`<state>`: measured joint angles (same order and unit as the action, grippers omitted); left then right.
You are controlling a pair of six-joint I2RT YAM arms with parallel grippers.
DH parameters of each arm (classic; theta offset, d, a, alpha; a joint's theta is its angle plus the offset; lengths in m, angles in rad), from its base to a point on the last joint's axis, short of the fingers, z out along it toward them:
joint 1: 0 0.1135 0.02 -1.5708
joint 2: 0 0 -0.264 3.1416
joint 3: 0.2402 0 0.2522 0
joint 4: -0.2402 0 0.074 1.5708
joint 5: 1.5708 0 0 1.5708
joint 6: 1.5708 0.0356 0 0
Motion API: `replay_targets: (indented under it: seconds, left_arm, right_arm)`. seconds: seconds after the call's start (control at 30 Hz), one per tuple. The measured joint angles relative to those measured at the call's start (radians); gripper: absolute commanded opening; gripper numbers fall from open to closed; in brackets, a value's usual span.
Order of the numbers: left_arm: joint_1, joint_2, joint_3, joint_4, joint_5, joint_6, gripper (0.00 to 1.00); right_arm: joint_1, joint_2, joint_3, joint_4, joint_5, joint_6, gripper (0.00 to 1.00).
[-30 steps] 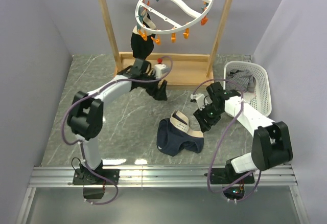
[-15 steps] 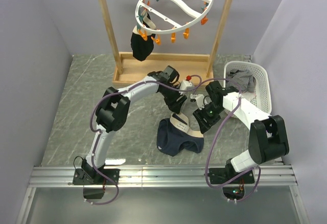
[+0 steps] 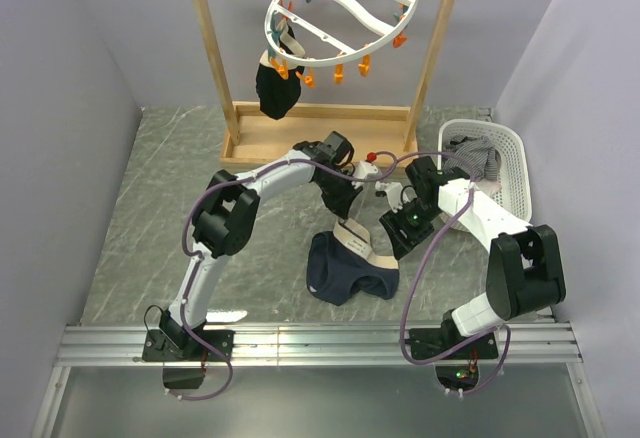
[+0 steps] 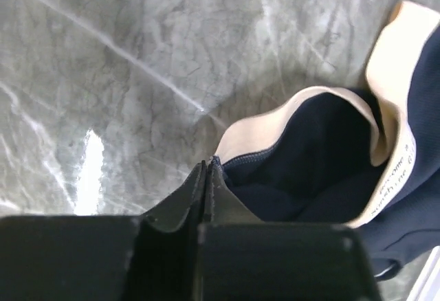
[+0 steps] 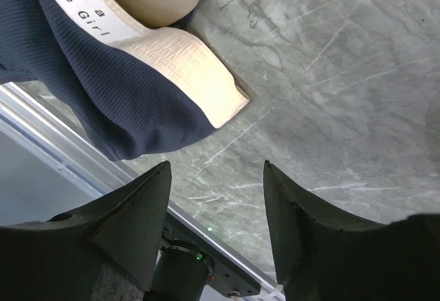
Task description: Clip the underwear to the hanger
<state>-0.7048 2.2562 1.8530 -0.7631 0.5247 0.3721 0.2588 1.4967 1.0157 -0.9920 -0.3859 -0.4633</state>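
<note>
From above, the underwear (image 3: 345, 273) is lying on the grey marbled table (image 3: 150, 178) just below the middle of the frame, its navy body spread flat and its cream waistband (image 3: 352, 236) peaking upward. The left gripper (image 3: 345, 214) is reaching down onto that peak from the upper left. In the left wrist view its fingers (image 4: 172, 212) are pressed tight together at the bottom centre, the waistband's edge right at their tips, with navy cloth opening out to the right. So the left one is clenched shut at the underwear's edge.

The right gripper (image 3: 398, 238) is hovering just right of the garment. Its own camera is showing both fingers (image 5: 134, 212) spread wide along the bottom of the frame, with bare table in the gap. The waistband corner is lying in the upper left, near the tips but apart from them.

The hanger (image 3: 270, 20) is hanging tilted at the top centre from the wooden rack (image 3: 210, 48), with orange and teal clips round its rim. A black garment (image 3: 275, 88) is dangling from its lower left side. A white basket (image 3: 515, 188) holding grey cloth is sitting at the right edge.
</note>
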Motion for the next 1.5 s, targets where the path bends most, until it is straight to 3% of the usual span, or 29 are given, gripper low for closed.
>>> replay_targets:
  seconds: [0.1, 0.3, 0.57, 0.77, 0.8, 0.87, 0.9, 1.0, 1.1, 1.2, 1.5]
  left_arm:
    - [0.005, -0.012, -0.020, 0.017, -0.045, -0.051, 0.00]
    - [0.072, -0.239, -0.281, 0.039, -0.269, -0.303, 0.00]
    - [0.164, -0.382, -0.385, 0.026, -0.486, -0.553, 0.00]
    - [0.183, -0.354, -0.411, 0.017, -0.516, -0.620, 0.21]
    - [0.197, -0.352, -0.411, 0.018, -0.516, -0.627, 0.35]
    - [0.238, -0.355, -0.412, 0.023, -0.500, -0.637, 0.51]
    - [0.269, -0.365, -0.422, 0.046, -0.480, -0.646, 0.64]
    - [0.376, -0.453, -0.528, 0.156, -0.386, -0.668, 0.74]
    - [0.460, -0.580, -0.643, 0.236, -0.313, -0.671, 0.70]
    - [0.460, -0.657, -0.705, 0.314, -0.229, -0.661, 0.65]
    - [0.438, -0.593, -0.799, 0.505, -0.091, -0.655, 0.58]
  right_arm:
    - [-0.002, 0.003, 0.008, 0.002, 0.000, 0.008, 0.62]
    - [-0.002, 0.023, 0.041, 0.041, 0.000, 0.050, 0.60]
    - [-0.002, 0.137, 0.098, 0.116, -0.022, 0.121, 0.58]
    - [-0.002, 0.245, 0.161, 0.179, -0.046, 0.197, 0.55]
    - [-0.002, 0.257, 0.169, 0.191, -0.047, 0.211, 0.55]
    - [-0.002, 0.283, 0.184, 0.219, -0.053, 0.240, 0.55]
    - [-0.002, 0.294, 0.191, 0.229, -0.056, 0.253, 0.55]
    - [-0.002, 0.326, 0.220, 0.255, -0.071, 0.287, 0.55]
    - [-0.001, 0.353, 0.241, 0.282, -0.080, 0.310, 0.55]
    - [0.001, 0.372, 0.246, 0.299, -0.091, 0.328, 0.55]
    - [0.003, 0.426, 0.248, 0.321, -0.108, 0.363, 0.53]
